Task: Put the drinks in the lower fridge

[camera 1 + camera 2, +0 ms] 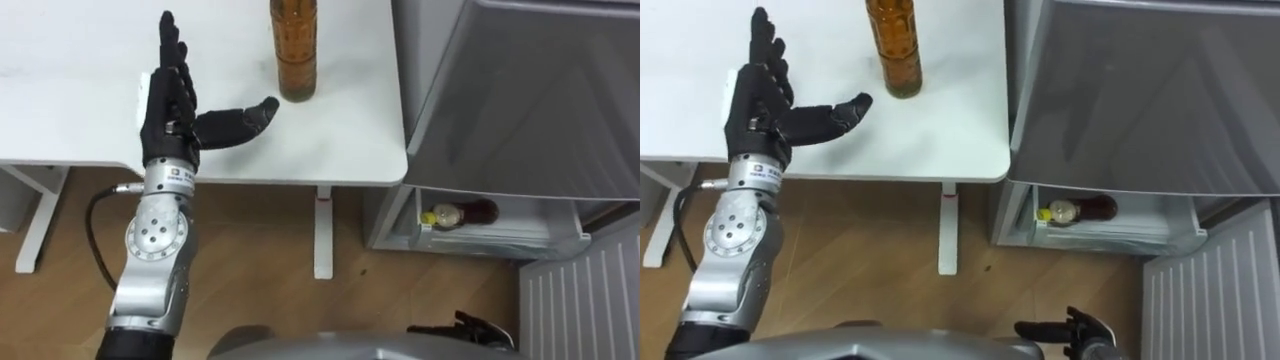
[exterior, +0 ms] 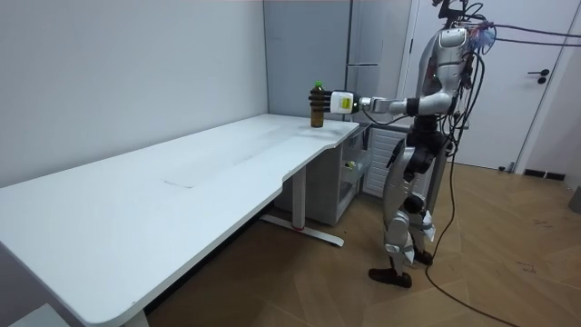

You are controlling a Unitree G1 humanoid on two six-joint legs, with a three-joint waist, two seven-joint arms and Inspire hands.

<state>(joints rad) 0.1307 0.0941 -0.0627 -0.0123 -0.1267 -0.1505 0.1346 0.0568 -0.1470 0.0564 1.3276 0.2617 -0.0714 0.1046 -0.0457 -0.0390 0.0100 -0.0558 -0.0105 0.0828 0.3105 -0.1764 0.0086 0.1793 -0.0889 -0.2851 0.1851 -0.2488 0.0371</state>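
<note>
Reaching step: your left hand (image 1: 168, 100) hovers spread wide and empty above the tabletop (image 1: 60, 100). The amber drink bottle (image 1: 294, 50) stands at its 2 o'clock. Next, close round it and carry it to the open lower fridge (image 1: 520, 240).

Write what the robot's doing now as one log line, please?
left hand: open, beside bottle | bottle: upright on table | lower fridge: open, one drink inside

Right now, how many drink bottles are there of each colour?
Amber-brown bottle, standing on the white table: 1
Dark red bottle, lying in the lower fridge: 1
Total: 2
</note>
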